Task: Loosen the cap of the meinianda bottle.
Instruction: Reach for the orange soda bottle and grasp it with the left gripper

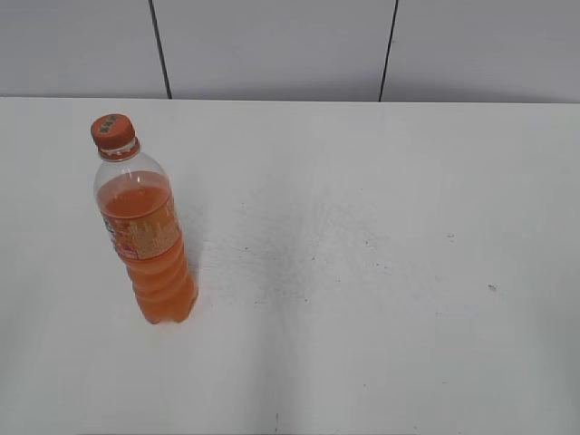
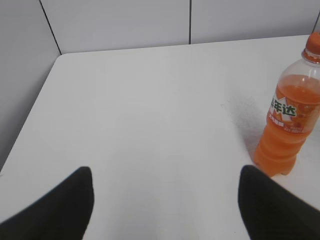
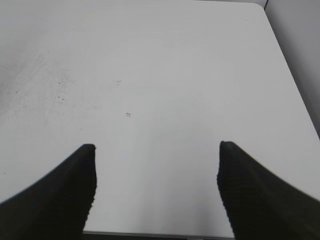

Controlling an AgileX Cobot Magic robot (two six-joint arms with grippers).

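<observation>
Nothing was judged done: the cap [image 1: 112, 130] was seated on the upright bottle [image 1: 148, 237], untouched, while both grippers [image 2: 165, 187] [image 3: 156, 165] were held wide apart and empty.

I see the bottle [image 1: 149, 243] standing upright on the table, ahead and to the right of my left pincer [image 2: 165, 197], well apart from it. Its orange cap [image 1: 113, 131] sits on the neck, over orange drink and a label band.
</observation>
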